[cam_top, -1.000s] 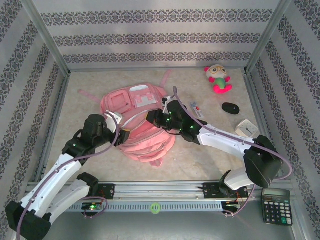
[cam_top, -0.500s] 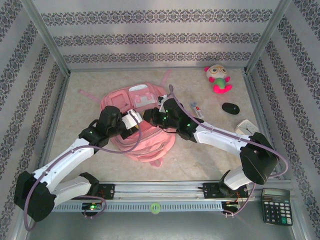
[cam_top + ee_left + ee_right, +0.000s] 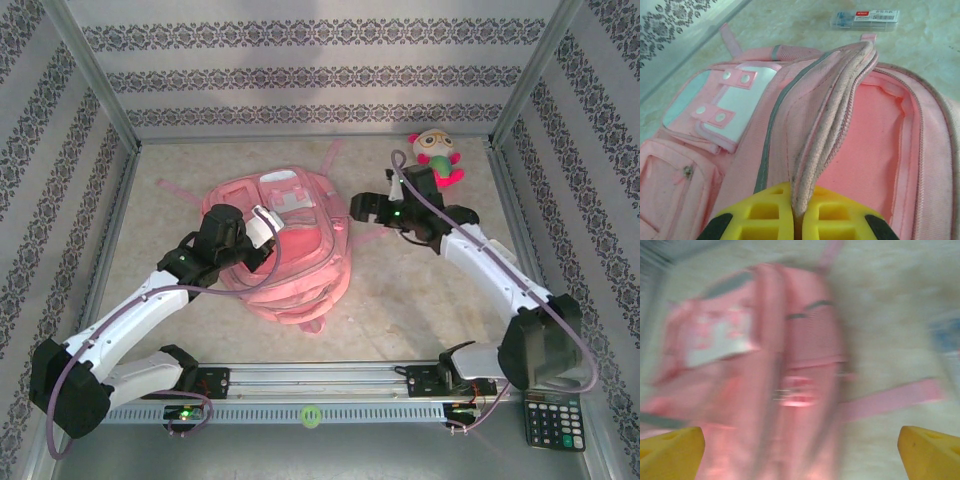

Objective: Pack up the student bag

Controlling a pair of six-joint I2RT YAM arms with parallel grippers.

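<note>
The pink student bag [image 3: 295, 255] lies flat at the middle left of the table, its pale front pocket [image 3: 725, 100] facing up. My left gripper [image 3: 264, 220] is shut on the bag's zip-edged flap [image 3: 840, 90] and holds it raised, so the pink inside [image 3: 865, 150] shows. In the left wrist view the yellow fingers [image 3: 765, 210] pinch the fabric between them. My right gripper [image 3: 362, 208] hangs open just right of the bag, apart from it. The blurred right wrist view shows its fingertips [image 3: 675, 450] spread wide above the bag [image 3: 765, 365].
A plush toy [image 3: 437, 155] sits at the back right, close behind the right arm. A clear pen box [image 3: 865, 19] lies on the table beyond the bag. A calculator [image 3: 553, 420] rests outside the frame at the near right. Metal rails border the table.
My right gripper has let go of the bag and swung back to the right, toward the toy. The left gripper has closed on the bag's flap, which the right one was holding up.
</note>
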